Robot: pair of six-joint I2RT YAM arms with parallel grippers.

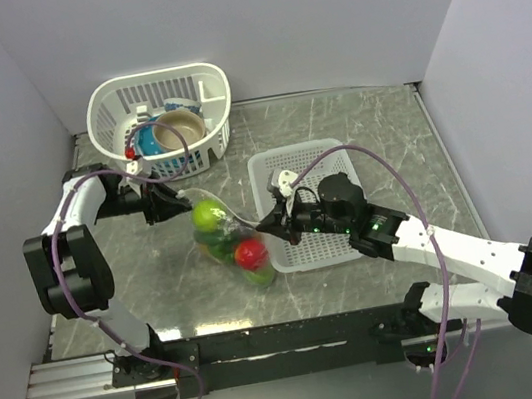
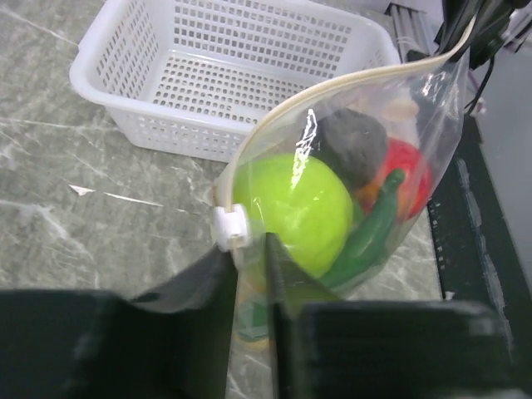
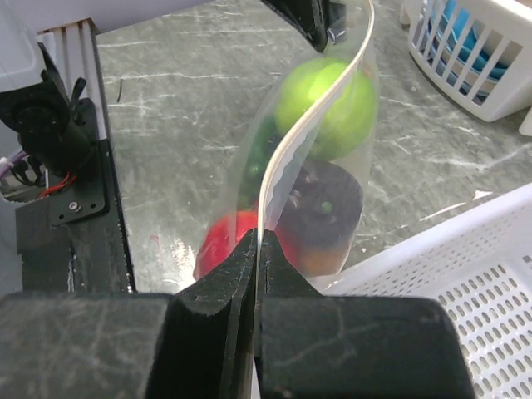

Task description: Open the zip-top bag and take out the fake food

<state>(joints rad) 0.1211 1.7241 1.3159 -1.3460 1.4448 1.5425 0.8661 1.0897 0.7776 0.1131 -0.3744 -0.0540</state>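
The clear zip-top bag [image 1: 226, 236] hangs lifted between my two grippers at the table's middle. Inside it are fake food pieces: a lime-green ball [image 1: 210, 213], a red piece [image 1: 249, 254], a dark maroon piece [image 2: 353, 148] and a green pod [image 2: 370, 237]. My left gripper [image 1: 177, 202] is closing on the bag's corner by the white zip slider [image 2: 230, 227]. My right gripper [image 1: 268, 223] is shut on the other end of the zip strip [image 3: 287, 158]. The strip looks closed along its length. The bag also shows in the right wrist view [image 3: 316, 133].
A flat white mesh tray [image 1: 325, 155] lies right of the bag, under my right arm. A white basket [image 1: 213, 86] with a bowl [image 1: 179, 127] and blue items stands at the back left. Grey walls enclose the table; a black rail runs along the near edge.
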